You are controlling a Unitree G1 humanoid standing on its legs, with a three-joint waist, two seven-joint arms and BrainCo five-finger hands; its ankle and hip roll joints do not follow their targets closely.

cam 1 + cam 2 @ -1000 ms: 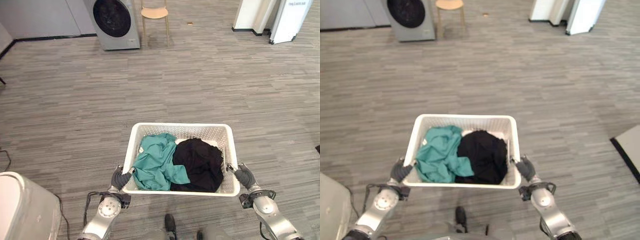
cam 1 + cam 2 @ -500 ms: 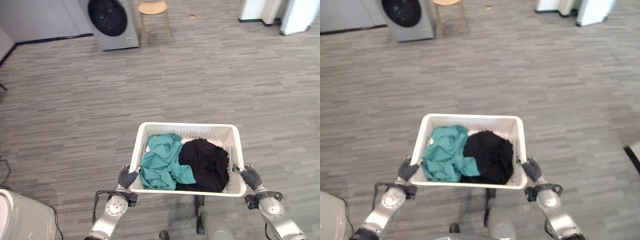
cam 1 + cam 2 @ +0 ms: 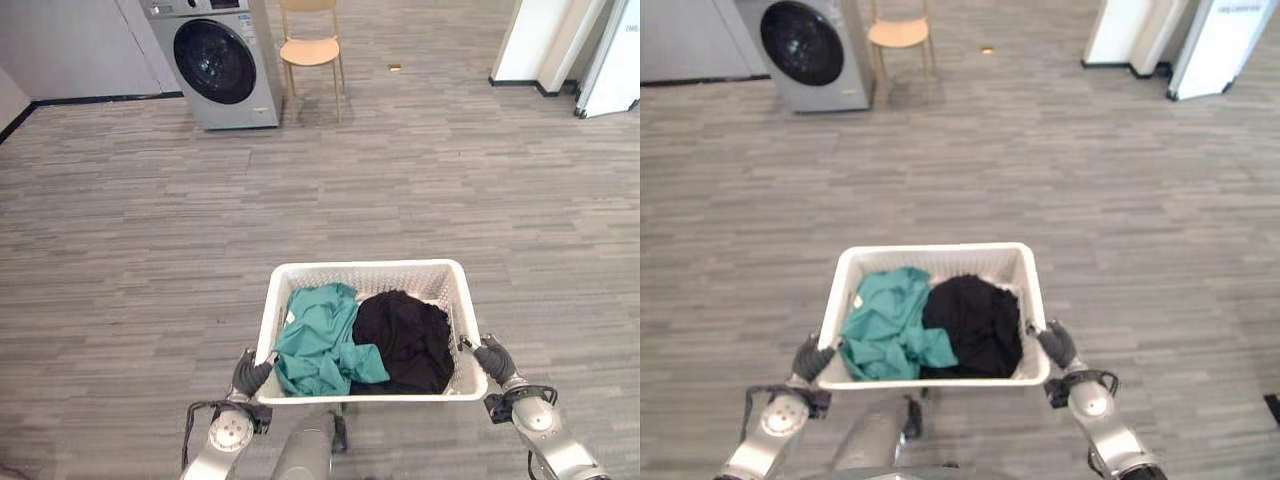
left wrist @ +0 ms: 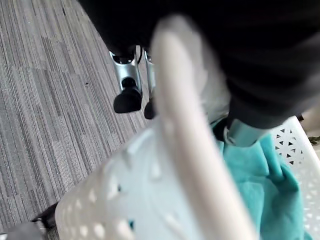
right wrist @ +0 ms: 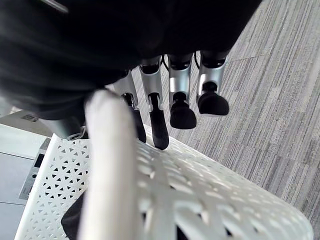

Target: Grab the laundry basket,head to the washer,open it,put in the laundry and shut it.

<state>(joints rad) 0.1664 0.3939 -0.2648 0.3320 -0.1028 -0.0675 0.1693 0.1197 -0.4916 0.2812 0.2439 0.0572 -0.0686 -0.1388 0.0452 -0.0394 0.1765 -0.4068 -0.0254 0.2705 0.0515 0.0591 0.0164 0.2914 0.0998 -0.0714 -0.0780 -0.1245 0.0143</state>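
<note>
Two hands carry the white basket [image 3: 366,274] above the grey floor [image 3: 400,160]: the left hand [image 3: 247,375] grips its left rim, the right hand [image 3: 494,359] its right rim, fingers curled under. Inside lie a teal cloth [image 3: 318,340] at left and a black cloth [image 3: 403,338] at right. Far left stands the washer [image 3: 215,60], door closed, with a chair [image 3: 310,45] just to its right.

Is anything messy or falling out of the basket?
No, nothing stands out. The teal cloth and black cloth sit bunched inside the white basket, which looks level between the left hand and right hand.
</note>
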